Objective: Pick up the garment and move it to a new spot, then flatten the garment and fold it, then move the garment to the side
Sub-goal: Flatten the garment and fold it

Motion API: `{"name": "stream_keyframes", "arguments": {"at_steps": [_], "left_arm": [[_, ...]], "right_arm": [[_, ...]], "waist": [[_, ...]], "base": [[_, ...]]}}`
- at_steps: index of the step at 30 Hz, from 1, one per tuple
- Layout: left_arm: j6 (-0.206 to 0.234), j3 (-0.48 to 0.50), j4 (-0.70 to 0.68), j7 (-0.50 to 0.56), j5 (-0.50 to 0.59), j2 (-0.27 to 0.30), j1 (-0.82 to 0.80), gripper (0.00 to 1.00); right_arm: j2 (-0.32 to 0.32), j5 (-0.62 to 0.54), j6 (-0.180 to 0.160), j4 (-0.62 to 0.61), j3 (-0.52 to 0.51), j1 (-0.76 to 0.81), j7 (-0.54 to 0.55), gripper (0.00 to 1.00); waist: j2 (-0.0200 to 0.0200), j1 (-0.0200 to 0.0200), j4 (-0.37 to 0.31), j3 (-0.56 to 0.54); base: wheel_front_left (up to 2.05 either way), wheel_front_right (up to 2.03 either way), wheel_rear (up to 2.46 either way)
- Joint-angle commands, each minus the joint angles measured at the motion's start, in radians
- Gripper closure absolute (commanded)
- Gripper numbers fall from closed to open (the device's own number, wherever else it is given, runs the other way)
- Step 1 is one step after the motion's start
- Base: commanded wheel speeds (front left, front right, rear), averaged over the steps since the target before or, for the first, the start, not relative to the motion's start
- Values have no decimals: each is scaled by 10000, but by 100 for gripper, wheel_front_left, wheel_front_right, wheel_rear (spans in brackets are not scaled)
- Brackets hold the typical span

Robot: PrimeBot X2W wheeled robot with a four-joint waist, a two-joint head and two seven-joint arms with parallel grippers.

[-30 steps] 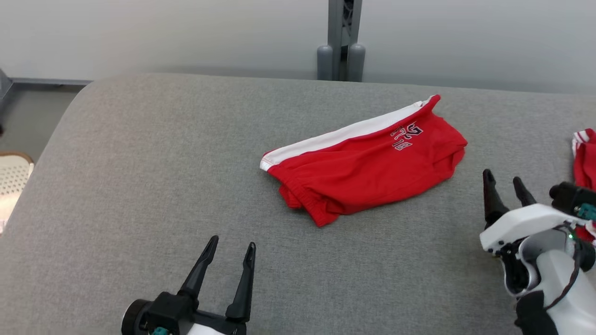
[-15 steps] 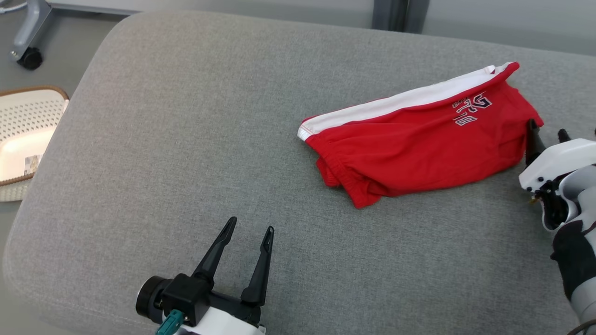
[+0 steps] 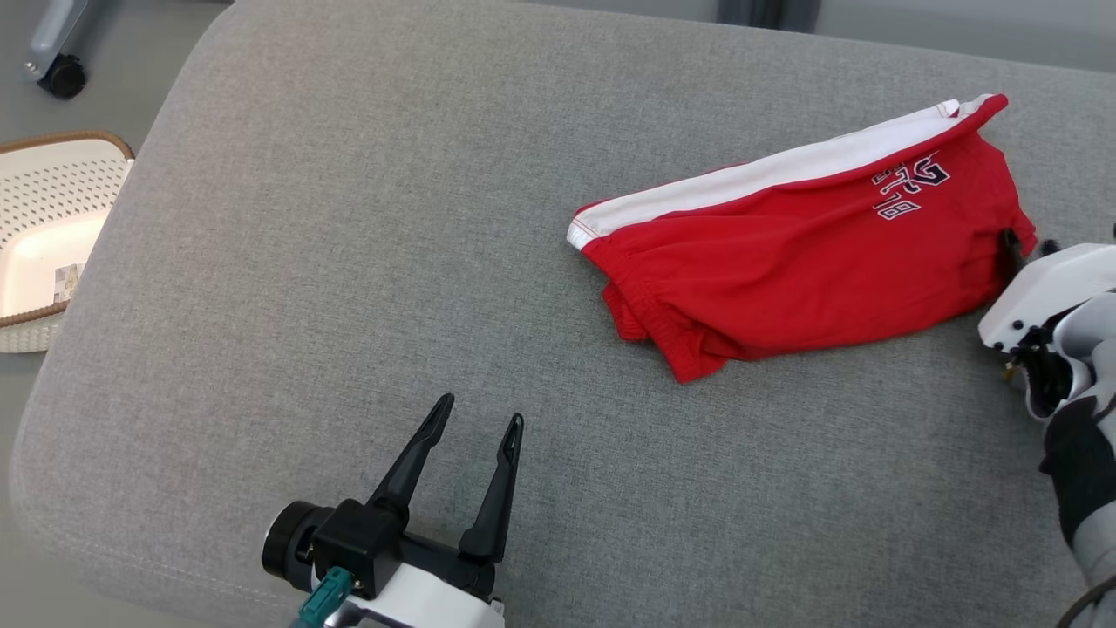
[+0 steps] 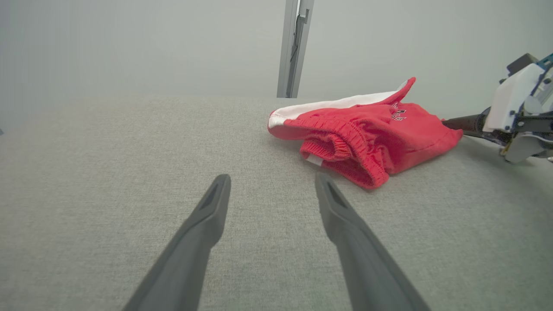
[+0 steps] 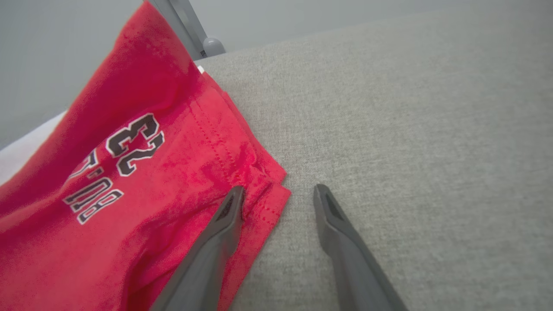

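Observation:
The garment is a pair of red shorts with a white side stripe and dark lettering. It lies crumpled on the right half of the grey cushion. My right gripper is at the shorts' right end, jaws open. In the right wrist view, the right gripper straddles the hem corner of the garment, one finger over the red fabric and the other over bare cushion. My left gripper is open and holds nothing, low near the cushion's front. In the left wrist view, the left gripper points at the garment from short of its waistband.
A white perforated basket sits on the floor beyond the cushion's left edge. A chair caster is on the floor at the far left. A grey metal post stands against the pale wall behind the cushion.
The head camera has tilted down and swung left. My right gripper has moved forward from beside the shorts to their right hem corner. The left gripper has kept its place and stays open.

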Motion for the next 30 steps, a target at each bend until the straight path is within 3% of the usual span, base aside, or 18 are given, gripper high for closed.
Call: {"name": "stream_keyframes", "arguments": {"at_steps": [1, 16, 30], "left_arm": [[-32, 32, 23, -39, 63, 21, -204, 0], [-64, 143, 84, -39, 190, 19, -49, 0], [-160, 526, -35, -39, 385, 22, 398, 0]], "right_arm": [[167, -39, -1, 156, -49, 171, -16, 100], [505, 269, -2, 66, -673, 662, -1737, 100], [788, 2153, -2, -1737, 382, 3301, -2116, 100]], "waist": [[0, 0, -44, -37], [0, 0, -559, -547], [0, 0, -2029, -1235]], "base": [[0, 0, 0], [0, 0, 0], [0, 0, 0]]}}
